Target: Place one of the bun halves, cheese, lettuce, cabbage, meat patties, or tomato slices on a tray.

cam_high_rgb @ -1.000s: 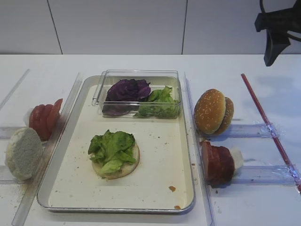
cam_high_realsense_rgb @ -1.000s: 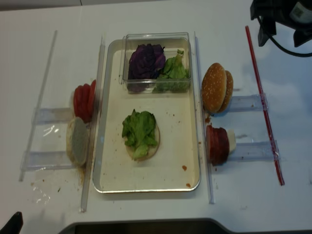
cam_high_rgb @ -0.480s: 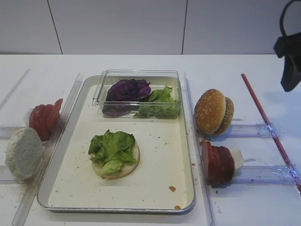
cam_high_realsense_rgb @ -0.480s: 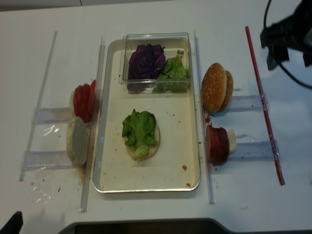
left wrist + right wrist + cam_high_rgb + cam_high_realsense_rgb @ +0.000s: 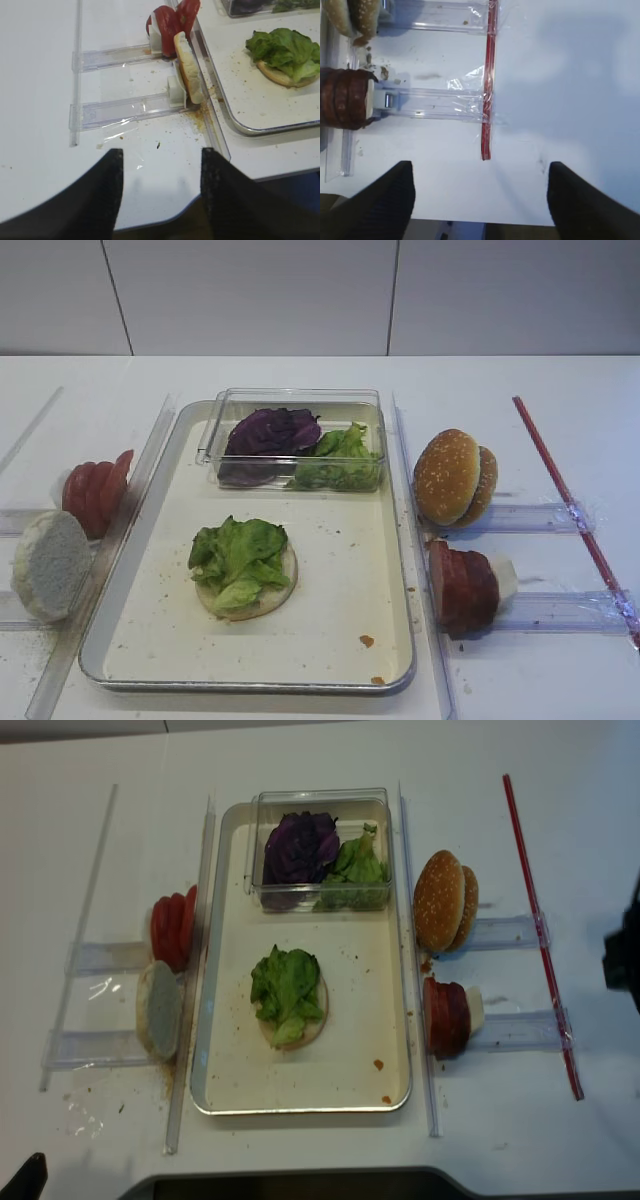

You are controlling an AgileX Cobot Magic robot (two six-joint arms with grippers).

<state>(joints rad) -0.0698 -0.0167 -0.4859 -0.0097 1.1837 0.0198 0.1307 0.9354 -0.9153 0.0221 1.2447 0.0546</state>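
Lettuce lies on a pale bun half near the middle of the tray; more lettuce shares the clear box with cabbage at the tray's far edge. Right end effector hangs with jaws wide over bare table (holding nothing). Left end effector is likewise spread, nothing between.

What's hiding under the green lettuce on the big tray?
A pale bun round lies under the lettuce on the tray. Only the bun's edge peeks out; the leaves cover its middle, so anything else there is hidden.
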